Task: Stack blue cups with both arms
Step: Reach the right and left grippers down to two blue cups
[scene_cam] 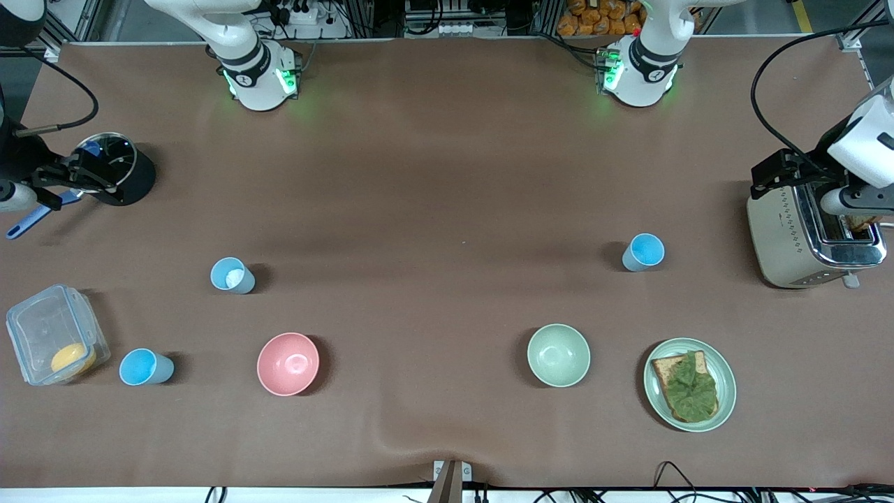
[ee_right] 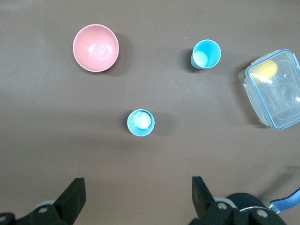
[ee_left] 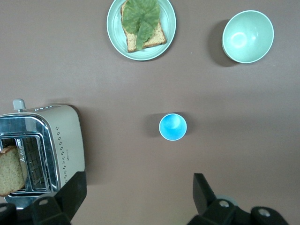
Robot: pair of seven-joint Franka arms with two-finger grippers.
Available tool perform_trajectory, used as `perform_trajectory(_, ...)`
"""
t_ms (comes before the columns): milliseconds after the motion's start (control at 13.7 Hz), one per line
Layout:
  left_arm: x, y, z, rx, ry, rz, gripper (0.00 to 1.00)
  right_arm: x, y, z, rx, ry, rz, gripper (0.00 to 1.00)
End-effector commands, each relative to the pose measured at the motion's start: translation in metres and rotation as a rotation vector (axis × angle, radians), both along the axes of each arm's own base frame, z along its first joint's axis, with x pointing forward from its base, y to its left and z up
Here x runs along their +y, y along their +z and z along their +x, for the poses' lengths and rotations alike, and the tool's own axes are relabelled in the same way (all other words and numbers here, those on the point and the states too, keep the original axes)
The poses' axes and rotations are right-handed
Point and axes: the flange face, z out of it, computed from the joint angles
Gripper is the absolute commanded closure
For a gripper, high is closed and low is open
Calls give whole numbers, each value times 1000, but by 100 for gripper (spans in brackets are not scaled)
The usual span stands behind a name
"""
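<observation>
Three blue cups stand upright and apart. A pale grey-blue cup [scene_cam: 232, 275] with a whitish inside also shows in the right wrist view [ee_right: 140, 122]. A sky-blue cup [scene_cam: 145, 367] stands beside the clear box and shows in the right wrist view [ee_right: 206, 54]. Another sky-blue cup [scene_cam: 643, 252] stands toward the left arm's end and shows in the left wrist view [ee_left: 173, 126]. My left gripper [scene_cam: 779, 171] [ee_left: 136, 192] is open and empty, high by the toaster. My right gripper [scene_cam: 73, 175] is open and empty, high over the black pot [ee_right: 138, 194].
A pink bowl [scene_cam: 288, 363] and a pale green bowl [scene_cam: 558, 355] sit near the front edge. A green plate [scene_cam: 726, 391] holds toast with lettuce. A toaster [scene_cam: 796, 237] holds bread. A clear box [scene_cam: 42, 325] holds a yellow item. A black pot [scene_cam: 133, 181] has a blue handle.
</observation>
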Motion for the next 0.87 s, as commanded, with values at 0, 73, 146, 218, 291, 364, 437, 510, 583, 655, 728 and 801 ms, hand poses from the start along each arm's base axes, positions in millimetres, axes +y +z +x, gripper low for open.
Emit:
perform_trajectory(0,-6,6,-2,5,-27,16,0,0,8,-4,-4,7,-12,0)
perform_trajectory(73,-6,3,0,8,-21,17,0,0,10,-4,-9,8,-13,0)
perform_trajectory(146,-6,0,2,14,-17,17,0,1,9,-3,-7,10,-13,0)
perform_trajectory(218,-9,-6,5,24,-22,19,0,1,8,-2,-6,10,-11,0)
perform_trajectory(291,-11,-12,7,33,-25,20,0,1,8,-2,-6,10,-11,0)
perform_trajectory(364,-13,-13,8,36,-25,24,0,1,8,-2,-6,10,-13,0)
perform_trajectory(437,-13,-16,9,39,-24,27,0,0,8,-2,-5,4,-12,0)
perform_trajectory(510,-12,-24,13,52,-22,27,0,0,7,-2,-2,0,-9,0)
perform_trajectory(583,-10,-32,16,66,-21,25,0,3,3,-1,7,7,-11,0)
perform_trajectory(655,-10,-34,18,67,-18,23,0,11,-3,2,25,21,-11,0)
perform_trajectory(728,-13,-37,20,66,-22,15,0,17,-13,3,54,33,-14,0)
perform_trajectory(801,-15,-50,26,84,-24,10,0,16,-30,7,101,38,-14,0)
